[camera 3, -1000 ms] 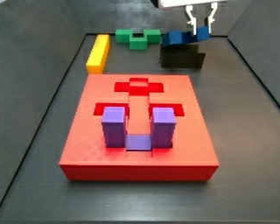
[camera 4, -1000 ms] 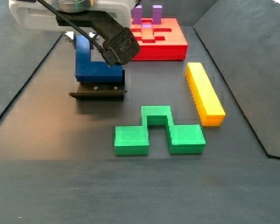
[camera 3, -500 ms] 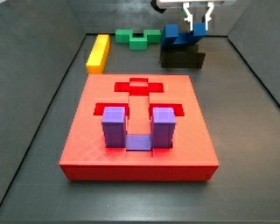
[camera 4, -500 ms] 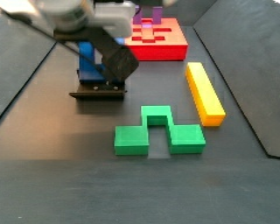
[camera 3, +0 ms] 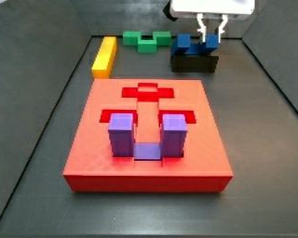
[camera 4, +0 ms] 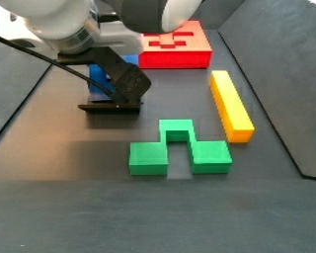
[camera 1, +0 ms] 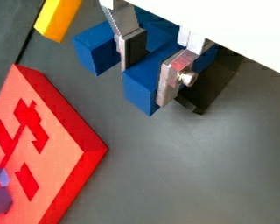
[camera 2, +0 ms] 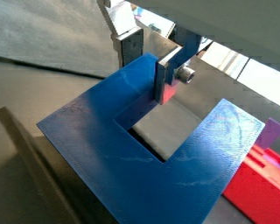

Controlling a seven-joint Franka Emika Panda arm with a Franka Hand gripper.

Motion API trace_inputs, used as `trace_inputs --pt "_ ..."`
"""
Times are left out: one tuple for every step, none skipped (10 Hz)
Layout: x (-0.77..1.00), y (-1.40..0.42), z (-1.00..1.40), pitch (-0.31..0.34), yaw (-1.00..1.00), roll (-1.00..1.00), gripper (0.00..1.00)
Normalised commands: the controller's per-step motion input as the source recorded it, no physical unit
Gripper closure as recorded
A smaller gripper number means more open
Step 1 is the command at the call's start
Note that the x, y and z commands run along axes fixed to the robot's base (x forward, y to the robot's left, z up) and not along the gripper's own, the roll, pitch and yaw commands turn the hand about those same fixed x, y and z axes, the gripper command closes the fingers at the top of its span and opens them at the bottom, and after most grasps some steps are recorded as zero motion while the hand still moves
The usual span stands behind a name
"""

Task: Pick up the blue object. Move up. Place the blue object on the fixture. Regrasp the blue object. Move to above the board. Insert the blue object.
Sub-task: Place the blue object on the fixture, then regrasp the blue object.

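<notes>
Gripper (camera 1: 152,59) over far-right corner of floor, fingers straddling one prong of blue object (camera 1: 140,83); dark pads at prong faces, contact looks closed but not certain. Blue object (camera 3: 194,43) sits upright on fixture (camera 3: 196,62), prongs up. Board (camera 3: 146,139) lies nearer, w/ purple U-block (camera 3: 145,135) seated in its near recess. Yellow bar (camera 3: 104,56) at far left; green block (camera 3: 146,41) at far wall, just left of blue object.

The tool (camera 1: 150,63) straddles one prong of the dark blue U-shaped plastic block (camera 1: 145,86). The block sits against the small black fixture (camera 1: 215,85). A large flat red board (camera 1: 43,144) lies nearby.
</notes>
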Motion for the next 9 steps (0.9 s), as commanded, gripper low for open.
trace_inputs --pt "0.30 0.03 -0.47 0.023 -0.10 0.11 1.00" --pt "0.22 0.03 -0.16 0.160 0.00 0.07 1.00" --pt "0.00 0.00 0.00 0.000 0.00 0.00 1.00" --pt "0.00 0.00 0.00 0.000 0.00 0.00 0.00" --pt "0.11 0.00 0.06 0.057 0.00 0.12 0.00" --pt "0.07 0.00 0.07 0.063 0.00 0.21 0.00" --pt "0.06 -0.04 0.19 0.071 0.00 0.31 0.00" --pt "0.01 -0.09 0.32 0.029 0.00 0.53 0.00" --pt "-0.05 -0.03 0.68 0.000 0.00 0.67 0.00"
